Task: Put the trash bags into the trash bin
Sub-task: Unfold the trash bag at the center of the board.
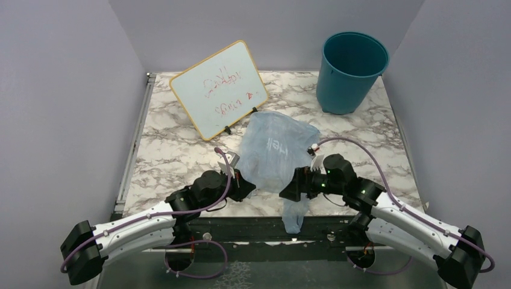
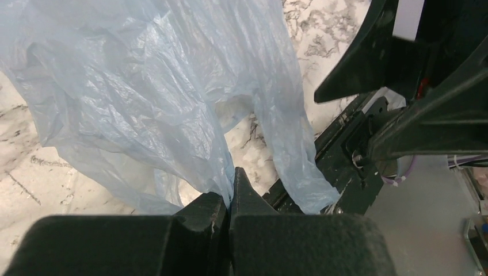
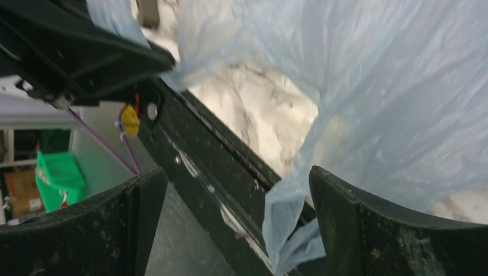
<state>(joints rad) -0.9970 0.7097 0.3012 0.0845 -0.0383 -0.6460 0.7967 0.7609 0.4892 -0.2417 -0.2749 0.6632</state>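
Observation:
The pale-blue trash bag lies spread on the marble table, with one end hanging over the near edge. My left gripper is shut on the bag's left near edge; in the left wrist view the film runs pinched between the closed fingertips. My right gripper is open at the bag's near right side. In the right wrist view a strip of the bag hangs between its spread fingers, close to the right one. The teal trash bin stands upright at the far right corner.
A small whiteboard with red writing leans on its stand at the back centre-left. Grey walls close in the table on the left, back and right. A black frame rail runs along the table's near edge.

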